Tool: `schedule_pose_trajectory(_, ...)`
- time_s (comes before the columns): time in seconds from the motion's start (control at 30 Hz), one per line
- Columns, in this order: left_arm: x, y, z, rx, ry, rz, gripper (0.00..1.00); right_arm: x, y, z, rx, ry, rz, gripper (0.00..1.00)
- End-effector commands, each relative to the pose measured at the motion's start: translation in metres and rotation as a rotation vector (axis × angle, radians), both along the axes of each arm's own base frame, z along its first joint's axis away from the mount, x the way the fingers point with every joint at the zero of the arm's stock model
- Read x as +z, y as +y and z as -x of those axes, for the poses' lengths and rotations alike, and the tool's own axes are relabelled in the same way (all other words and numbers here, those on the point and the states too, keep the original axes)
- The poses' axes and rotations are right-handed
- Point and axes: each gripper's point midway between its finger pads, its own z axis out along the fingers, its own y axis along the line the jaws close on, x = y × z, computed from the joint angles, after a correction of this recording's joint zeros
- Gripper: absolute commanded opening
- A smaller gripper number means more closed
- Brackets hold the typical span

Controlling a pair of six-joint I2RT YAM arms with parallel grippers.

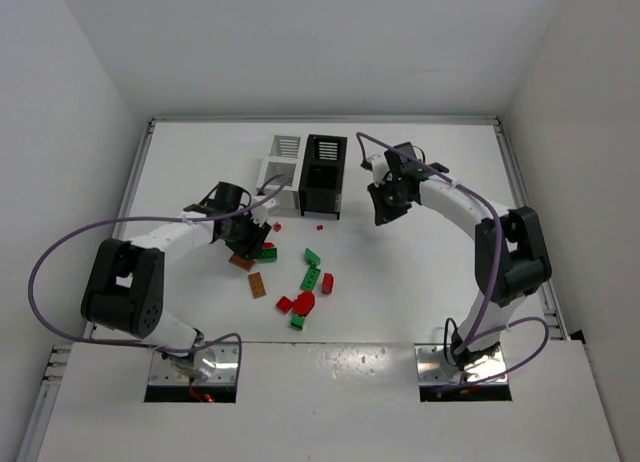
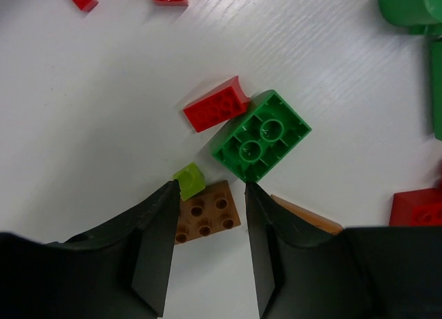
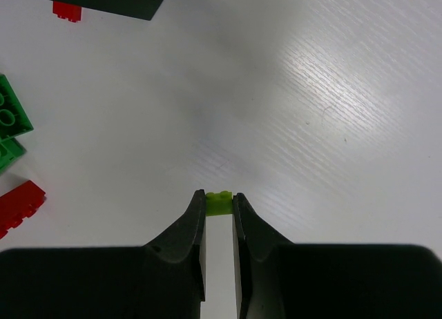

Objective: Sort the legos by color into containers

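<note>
left gripper [image 2: 210,189]: jaws wide, low over the table [image 1: 420,272], one finger on each side of a brown brick [image 2: 208,213]; not closed on it yet.
around that brick: a yellow-green stud [image 2: 188,180] touches its corner beside the left finger; a green brick [image 2: 261,134] and a red brick [image 2: 216,105] lie just beyond, touching each other.
right gripper [image 3: 219,197]: jaws narrow, pinching a small yellow-green piece [image 3: 219,201] at the tips, held above bare table near the black bin [image 1: 323,174].
bins: black bin and one white bin [image 1: 280,162] stand together at the far middle of the table; what is inside them cannot be made out from these views.
done so far: nothing can be confirmed as sorted; one piece is in hand and, by my reading, on its way to a bin.
left to do: most of the job, i judge. a loose pile [image 1: 305,287] of red, green and brown bricks lies in the middle of the table, well apart from the bins, plus small red bits [image 1: 320,226] nearer the black bin.
step in hand: right arm carrying, left arm lining up a grasp.
</note>
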Motion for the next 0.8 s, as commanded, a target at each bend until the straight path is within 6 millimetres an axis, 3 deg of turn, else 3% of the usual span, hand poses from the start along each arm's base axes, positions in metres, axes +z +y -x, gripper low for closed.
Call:
schedule_pose_trajectory(0.0, -0.004, 0.001, -0.007, 0.063, -0.017, -0.017, 0.49, 0.023, 0.003, -0.015, -0.022, -0.058, -0.035, 0.00)
schedule_pose_trajectory(0.23, -0.003, 0.008, -0.017, 0.107, -0.054, -0.050, 0.49, 0.023, 0.005, -0.014, -0.017, -0.055, -0.043, 0.00)
schedule_pose_trajectory(0.67, -0.017, 0.009, -0.011, 0.105, -0.003, -0.067, 0.49, 0.020, 0.003, -0.015, -0.022, -0.044, -0.047, 0.00)
schedule_pose_trajectory(0.77, -0.020, 0.010, -0.008, 0.104, 0.016, -0.073, 0.49, 0.027, 0.005, -0.021, -0.022, -0.064, -0.054, 0.00)
